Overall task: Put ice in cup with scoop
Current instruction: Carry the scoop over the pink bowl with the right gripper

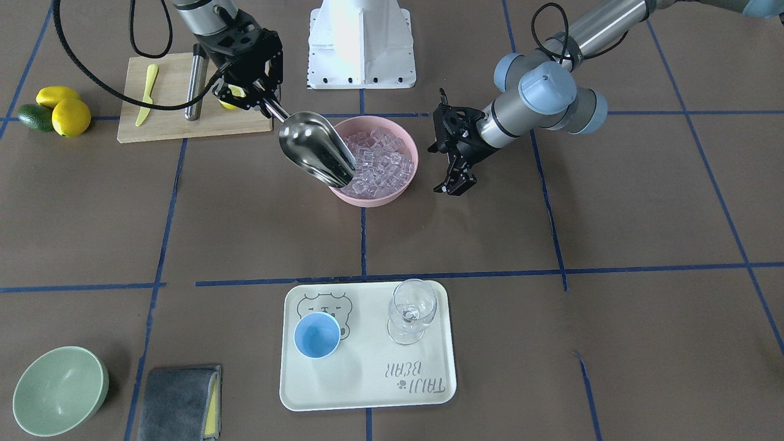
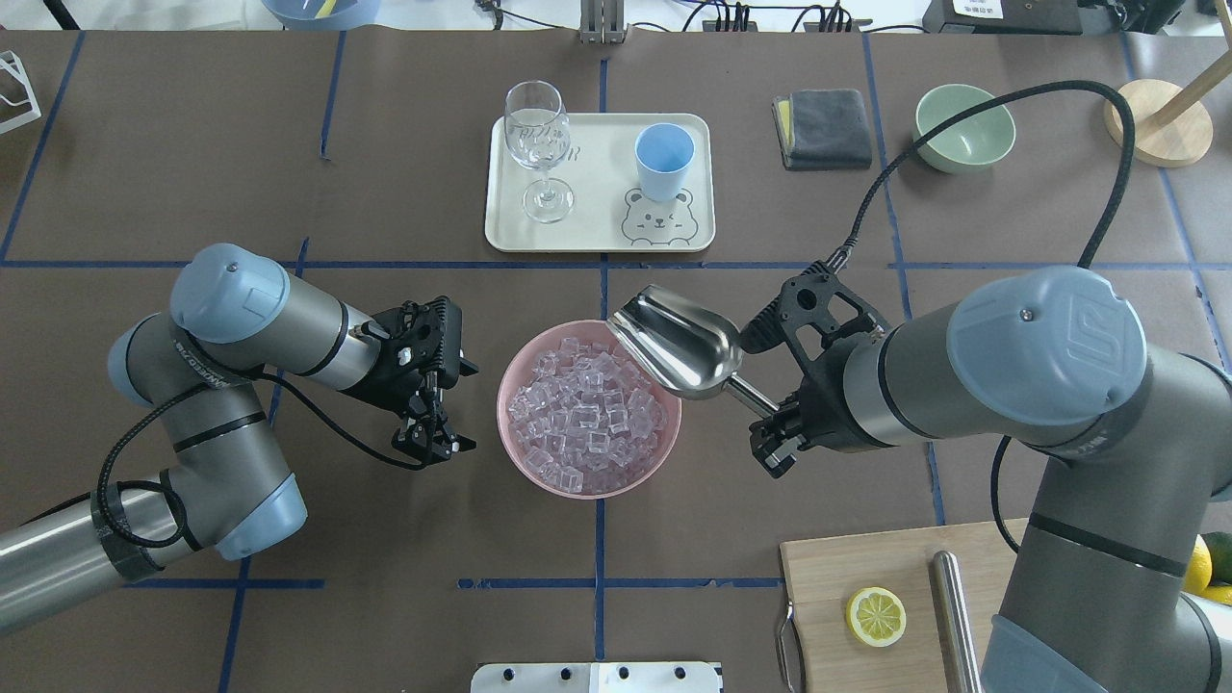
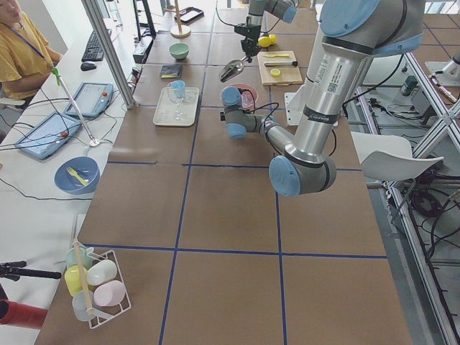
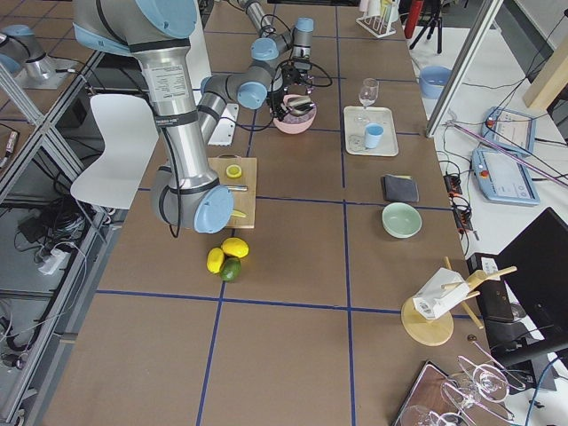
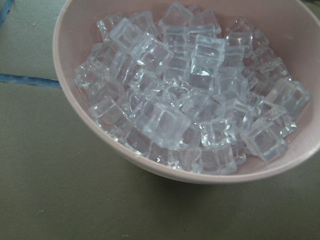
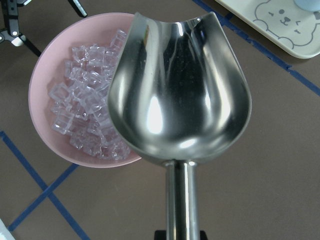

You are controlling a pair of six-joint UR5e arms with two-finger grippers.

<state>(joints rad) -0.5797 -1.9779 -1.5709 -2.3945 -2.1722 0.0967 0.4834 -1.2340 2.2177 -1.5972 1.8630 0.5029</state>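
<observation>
Right end effector [image 2: 778,419] clamped on the thin handle of the scoop [image 2: 679,342], grip near the handle's end, trough well clear of the fingers. Scoop's long axis runs on a diagonal: handle back toward the robot's right, mouth forward and toward the pink bowl [image 2: 510,433]. Open face up; the wrist view shows bare polished metal inside. Mouth lip hangs over the bowl's rim on the robot's right; cannot tell whether it touches the ice [image 2: 587,419]. Ice heaped in the bowl, clear cubes piled close to rim height. Left end effector [image 2: 433,445] on the bowl's opposite side, jaws apart, gripping nothing, near the rim but not touching. Cup [image 2: 664,159] upright on the cream tray [image 2: 597,231], past the bowl on the far side from the robot, just above the printed bear. Stemmed glass [image 2: 536,125] on the same tray toward the robot's left, apart from the cup. Between bowl and tray: bare brown desk crossed by a blue tape line. To the tray's right, a folded grey cloth [image 2: 826,125] and a green bowl [image 2: 962,125], well apart from the cup. Near the robot, beside the right arm, a wooden board [image 2: 828,577] with a lemon half [image 2: 876,616] and a steel cylinder [image 2: 953,616].
</observation>
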